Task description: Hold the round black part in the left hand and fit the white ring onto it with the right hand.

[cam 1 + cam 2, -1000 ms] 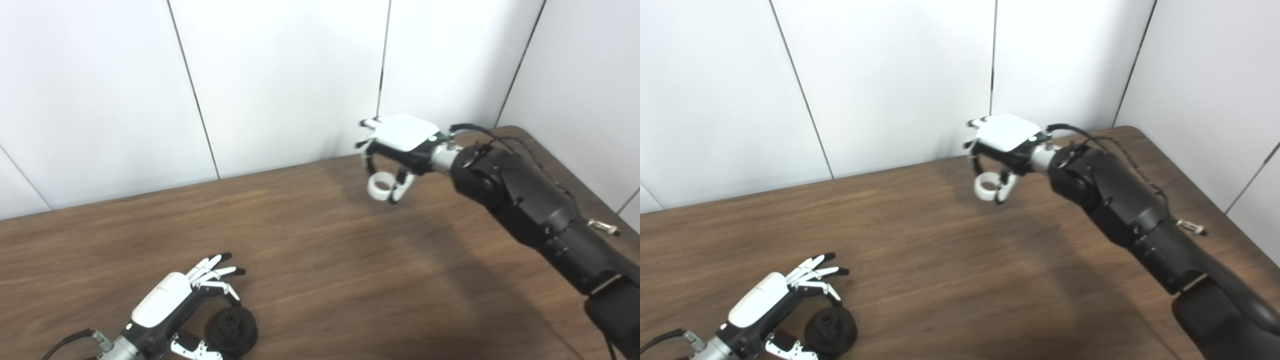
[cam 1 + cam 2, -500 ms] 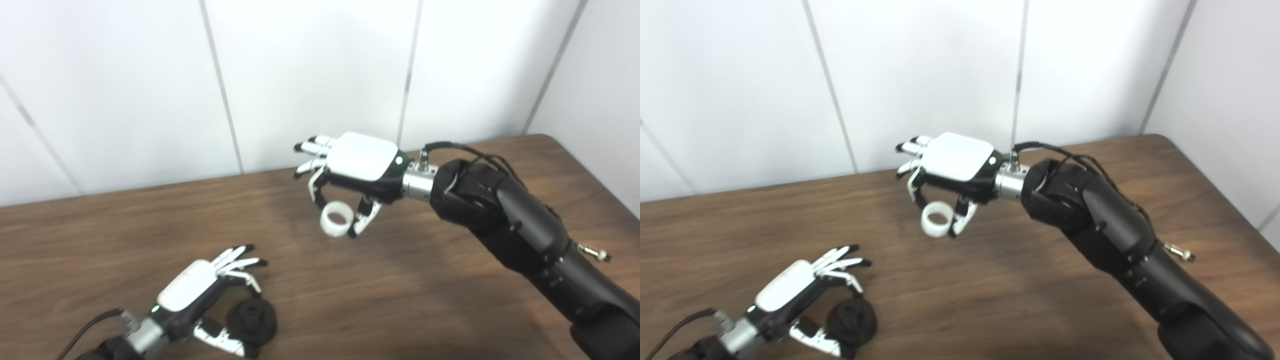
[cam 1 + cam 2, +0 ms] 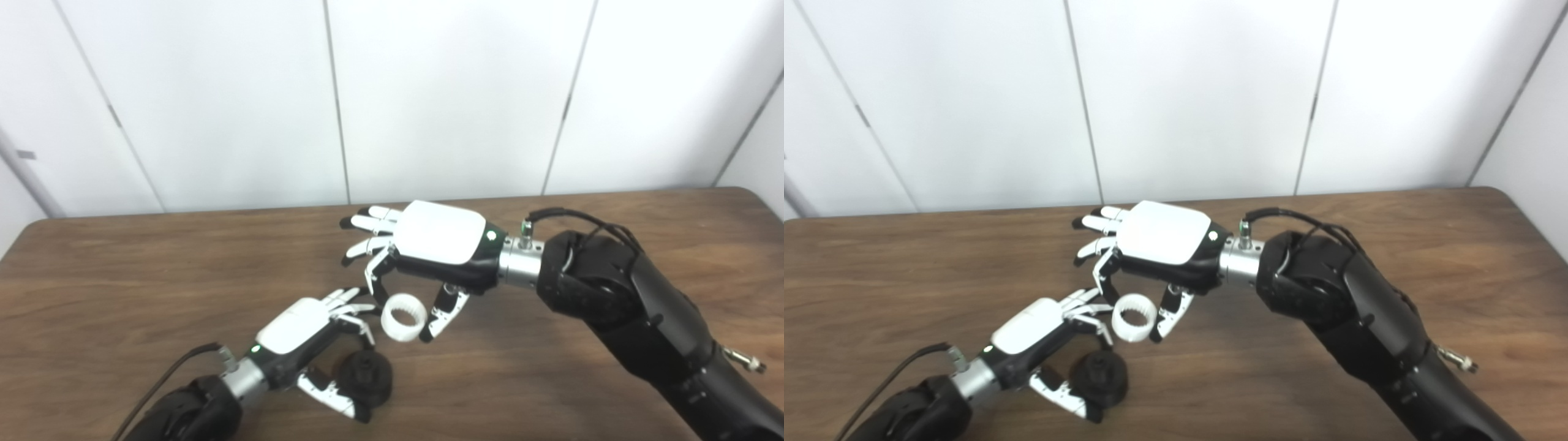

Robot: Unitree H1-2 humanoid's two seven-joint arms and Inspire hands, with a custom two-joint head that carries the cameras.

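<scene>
- Round black part [image 3: 365, 378] sits at the near left of the brown table [image 3: 122, 294], apparently resting on the surface; contact underneath is hard to confirm.
- Left hand [image 3: 303, 334] cups the part, thumb under its near edge and fingers curled over its far side.
- White ring [image 3: 403, 316] hangs just above and right of the part, not seated on it.
- Right hand [image 3: 429, 248] pinches the ring between thumb and one finger; its remaining fingers are spread toward the left.
</scene>
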